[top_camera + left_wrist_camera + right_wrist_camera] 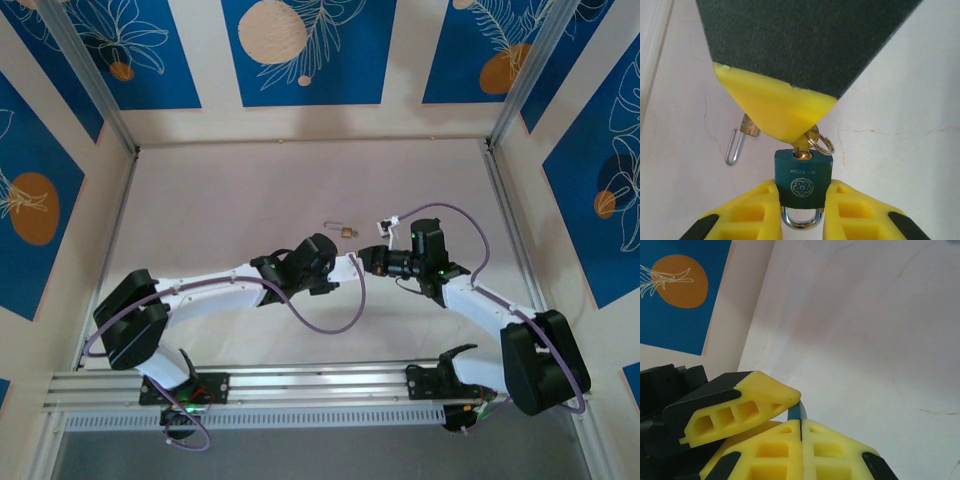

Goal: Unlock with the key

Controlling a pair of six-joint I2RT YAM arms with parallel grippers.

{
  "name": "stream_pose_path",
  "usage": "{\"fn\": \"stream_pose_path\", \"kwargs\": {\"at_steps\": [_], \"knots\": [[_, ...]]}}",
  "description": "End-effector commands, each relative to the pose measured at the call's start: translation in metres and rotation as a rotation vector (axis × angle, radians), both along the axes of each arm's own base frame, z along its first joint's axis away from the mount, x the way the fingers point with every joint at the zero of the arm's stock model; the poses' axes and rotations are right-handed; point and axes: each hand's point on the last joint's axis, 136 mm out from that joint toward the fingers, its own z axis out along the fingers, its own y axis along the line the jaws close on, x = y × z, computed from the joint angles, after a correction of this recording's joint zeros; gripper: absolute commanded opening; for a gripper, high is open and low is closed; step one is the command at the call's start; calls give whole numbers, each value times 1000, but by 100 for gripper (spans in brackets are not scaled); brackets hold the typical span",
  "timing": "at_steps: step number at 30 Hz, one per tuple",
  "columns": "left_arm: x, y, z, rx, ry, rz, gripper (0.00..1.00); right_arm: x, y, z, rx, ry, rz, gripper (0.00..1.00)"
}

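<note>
Now, your left tool (pixel 802 200) clamps the padlock (pixel 803 179), right tool (pixel 801 426) pinched on the key (pixel 802 151): twist squarely, don't tilt.

White arms (pixel 210 290), yellow fingers (pixel 740 215), purple cables (pixel 325 328)

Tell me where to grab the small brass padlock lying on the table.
Probably take the brass padlock by its body, coming straight down from above: it lies flat on the table, and its thin shackle juts out sideways, offering little to pinch.
</note>
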Motion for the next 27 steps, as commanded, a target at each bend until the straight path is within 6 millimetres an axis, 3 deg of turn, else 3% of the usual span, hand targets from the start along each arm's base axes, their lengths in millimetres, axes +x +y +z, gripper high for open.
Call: {"fn": "stream_pose_path", "kwargs": {"at_steps": [1, 16, 27], "knots": [[14, -23, 32, -104, -145, -10, 19, -10, 10, -5, 28, 64, 44, 0], [19, -34, 45, -140, -398, -32, 18, -6, 16, -23, 59, 219, 3, 0], [12, -35, 49, -151, -414, -49, 17, -3, 17, -29, 75, 263, -5, 0]]}}
